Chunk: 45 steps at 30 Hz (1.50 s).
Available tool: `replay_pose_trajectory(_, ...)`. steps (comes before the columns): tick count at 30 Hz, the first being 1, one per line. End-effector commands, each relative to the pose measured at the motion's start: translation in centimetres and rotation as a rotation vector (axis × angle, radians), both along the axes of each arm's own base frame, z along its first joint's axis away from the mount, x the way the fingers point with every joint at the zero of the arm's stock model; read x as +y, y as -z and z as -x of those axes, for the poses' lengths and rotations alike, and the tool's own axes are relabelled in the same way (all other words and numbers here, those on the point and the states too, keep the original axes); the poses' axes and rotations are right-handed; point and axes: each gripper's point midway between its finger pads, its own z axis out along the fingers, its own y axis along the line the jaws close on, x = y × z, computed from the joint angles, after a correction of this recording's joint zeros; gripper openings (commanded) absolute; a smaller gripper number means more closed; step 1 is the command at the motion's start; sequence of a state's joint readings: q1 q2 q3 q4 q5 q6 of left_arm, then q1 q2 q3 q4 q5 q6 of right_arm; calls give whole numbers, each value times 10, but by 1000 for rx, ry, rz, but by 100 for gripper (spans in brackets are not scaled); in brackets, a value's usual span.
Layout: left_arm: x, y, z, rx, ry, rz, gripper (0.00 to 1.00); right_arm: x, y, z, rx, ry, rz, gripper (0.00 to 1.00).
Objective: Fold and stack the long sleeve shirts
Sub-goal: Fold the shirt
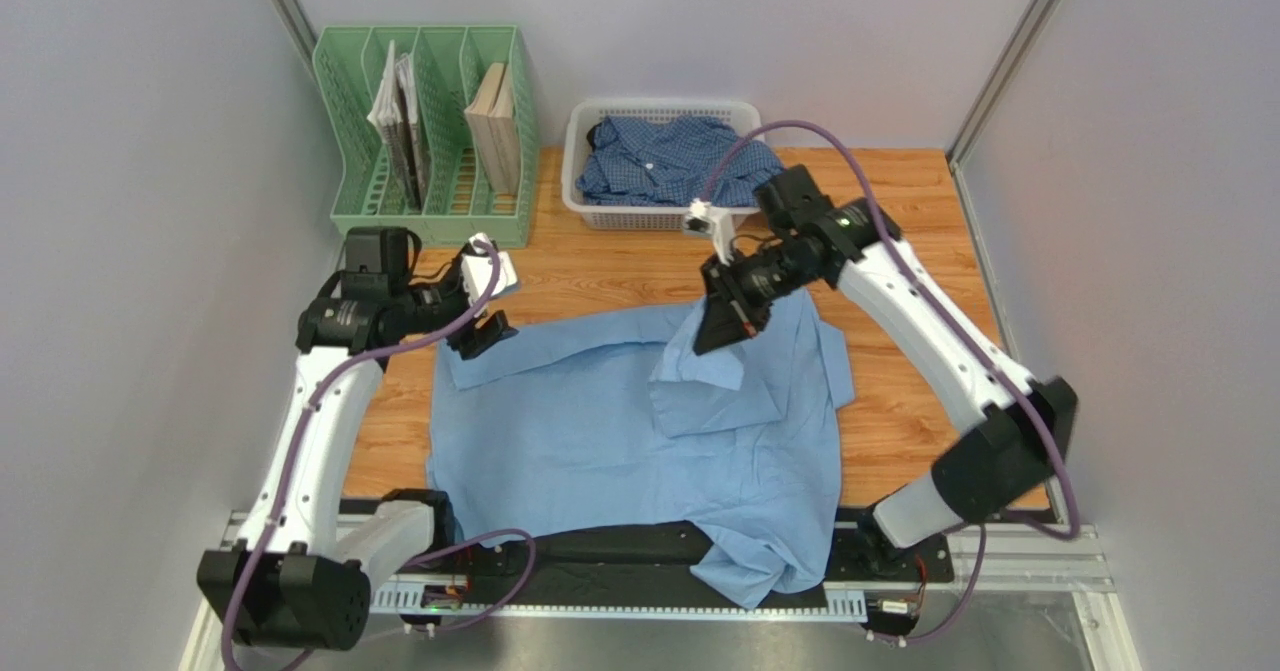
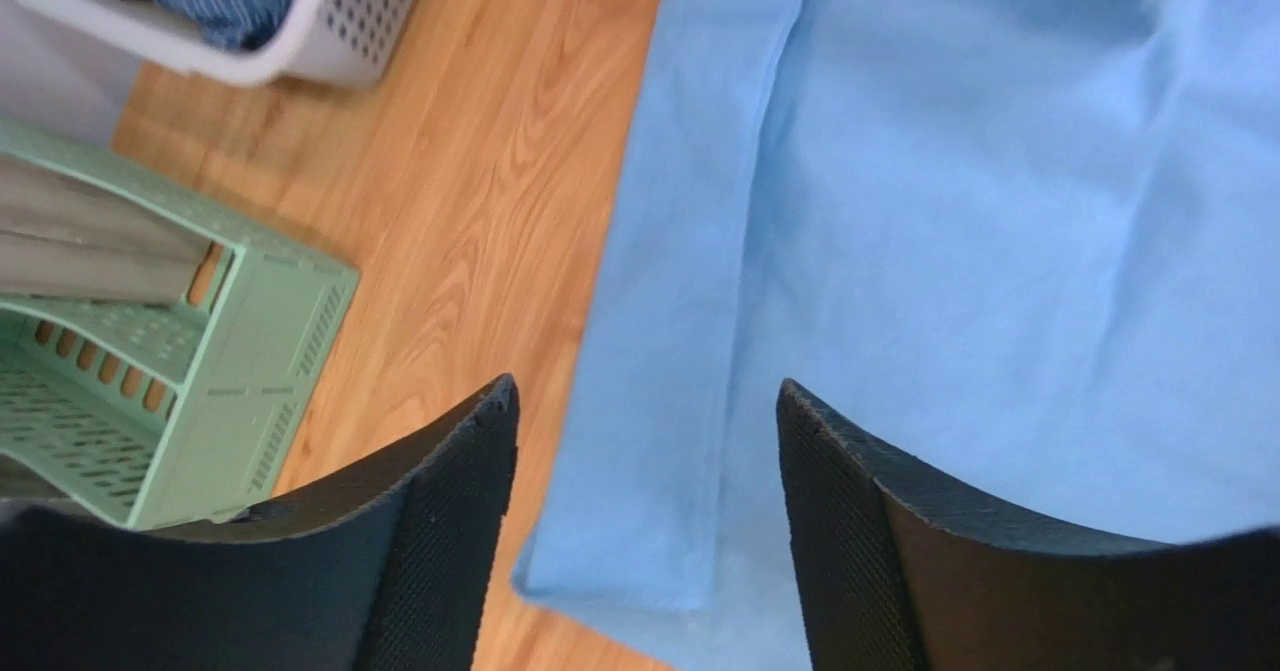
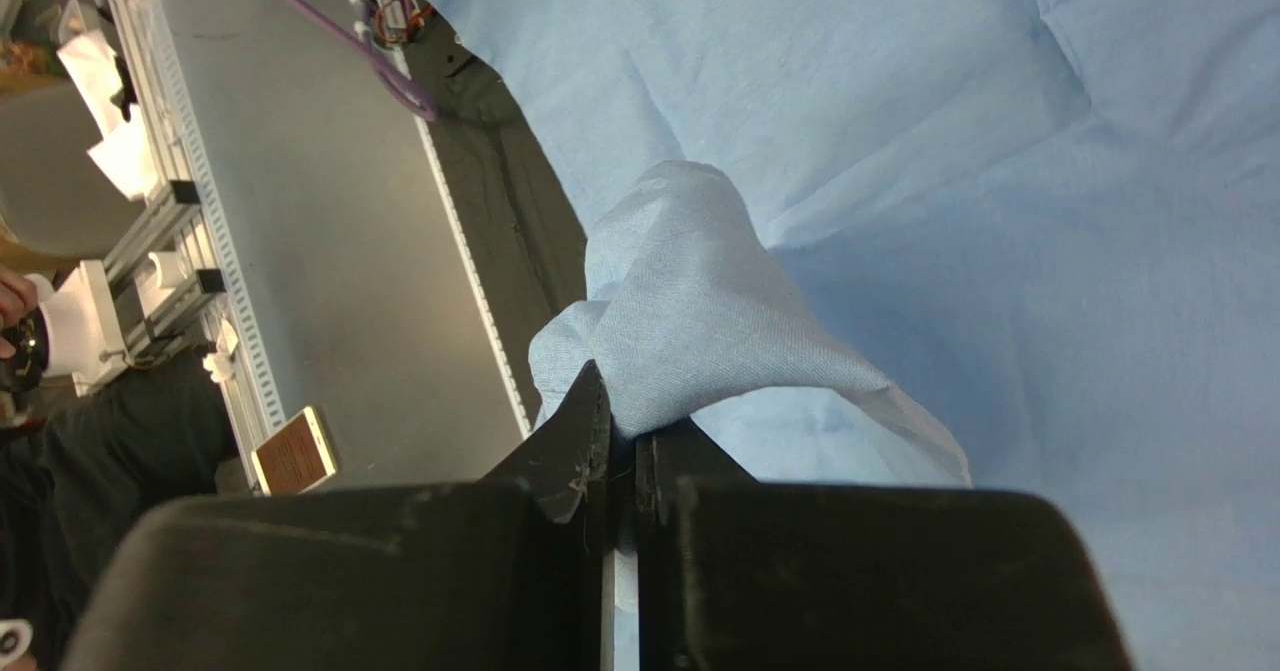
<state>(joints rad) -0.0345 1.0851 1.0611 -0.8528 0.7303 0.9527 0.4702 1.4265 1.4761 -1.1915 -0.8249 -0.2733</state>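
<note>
Showing the fold in progress on the light sky-blue shirt (image 1: 601,431), which lies spread over the middle of the worktop (image 1: 902,386), with one bunched part hanging over the near edge toward the right. The right end effector (image 1: 718,326) is clamped on a pinch of this shirt's cloth. In the right wrist view its fingers meet with the fabric caught between them, and a flap hangs above the right half of the garment, doubled over the body below. The left end effector (image 1: 489,334) has its fingers apart and holds nothing. It hovers above the shirt's far-left corner, and in the left wrist view a hemmed border runs straight through the gap between the fingers.

The darker checked shirt (image 1: 661,161) is heaped in the white basket (image 1: 579,199) at the far side, right of the green file rack (image 1: 428,229) and close beside the right arm's wrist.

Key relation: the spread shirt extends to the right of and nearer than the left end effector, so the far-left corner is that arm's to take. The lifted flap belongs to the right arm, and the next fold probably depends on where it is laid across the body. The second shirt is judged untouched.
</note>
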Motion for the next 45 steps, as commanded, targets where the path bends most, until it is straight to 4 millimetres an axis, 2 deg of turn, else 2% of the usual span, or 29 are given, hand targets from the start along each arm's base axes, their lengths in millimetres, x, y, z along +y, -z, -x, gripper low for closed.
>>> replay_pose_trajectory(1,-33,-32,34,82,20,226,72,42,11,-38,-20,-41,31,0)
replay_pose_trajectory(2,-34,-30,33,76,12,213,72,55,29,-41,36,-69,65,0)
replay_pose_trajectory(4,-26,-15,25,91,-48,154,70,69,29,-50,28,-94,83,3)
replay_pose_trajectory(5,-24,-8,21,98,-61,135,68,74,50,-48,102,-110,130,11)
replay_pose_trajectory(6,-17,8,11,136,-95,91,64,80,48,-49,116,-120,122,20)
replay_pose_trajectory(7,-15,14,6,164,-115,77,61,80,54,-49,143,-123,138,54)
replay_pose_trajectory(8,-13,19,2,197,-130,65,58,76,58,-46,185,-124,162,70)
replay_pose_trajectory(9,-14,30,-1,259,-130,57,54,74,64,-48,212,-127,173,77)
replay_pose_trajectory(10,-19,29,0,285,-115,83,54,64,61,-58,207,-113,167,89)
replay_pose_trajectory(11,-23,29,-1,297,-114,106,54,54,60,-59,228,-100,163,91)
replay_pose_trajectory(12,-27,27,0,292,-101,134,58,45,49,-61,224,-84,129,100)
replay_pose_trajectory(16,-26,48,-13,247,-169,50,64,-29,55,-99,216,108,132,97)
replay_pose_trajectory(19,-17,76,-29,345,-252,-27,64,-73,92,-122,201,217,256,84)
replay_pose_trajectory(20,-14,100,-32,442,-281,-64,60,-86,110,-134,169,254,327,80)
replay_pose_trajectory(21,-8,103,-43,457,-319,-101,58,-91,121,-140,179,280,356,76)
replay_pose_trajectory(22,-4,113,-40,513,-338,-137,56,-96,136,-145,197,287,383,70)
replay_pose_trajectory(23,0,134,-39,592,-359,-179,52,-104,154,-154,174,308,439,67)
replay_pose_trajectory(27,19,157,-43,656,-422,-308,49,-125,205,-163,183,342,581,57)
replay_pose_trajectory(30,31,170,-52,682,-439,-399,43,-145,234,-157,194,345,680,54)
replay_pose_trajectory(34,31,190,-77,743,-441,-451,38,-182,252,-161,222,416,745,53)
replay_pose_trajectory(35,28,181,-100,697,-444,-436,37,-189,260,-161,243,428,755,52)
replay_pose_trajectory(37,23,177,-117,688,-441,-414,37,-200,257,-170,275,471,717,52)
replay_pose_trajectory(39,-1,147,-131,654,-377,-284,40,-202,245,-170,306,470,681,55)
replay_pose_trajectory(40,-10,119,-134,602,-364,-219,43,-190,236,-168,313,440,607,56)
replay_pose_trajectory(41,-27,103,-126,603,-313,-130,45,-186,226,-165,315,437,567,58)
replay_pose_trajectory(42,-39,87,-124,560,-279,-74,48,-187,200,-163,287,449,516,62)
replay_pose_trajectory(43,-47,50,-117,475,-272,-7,54,-174,187,-158,280,421,429,63)
replay_pose_trajectory(44,-52,54,-100,479,-256,2,57,-168,172,-157,252,424,393,64)
replay_pose_trajectory(45,-69,44,-95,415,-217,14,59,-161,161,-155,227,417,362,66)
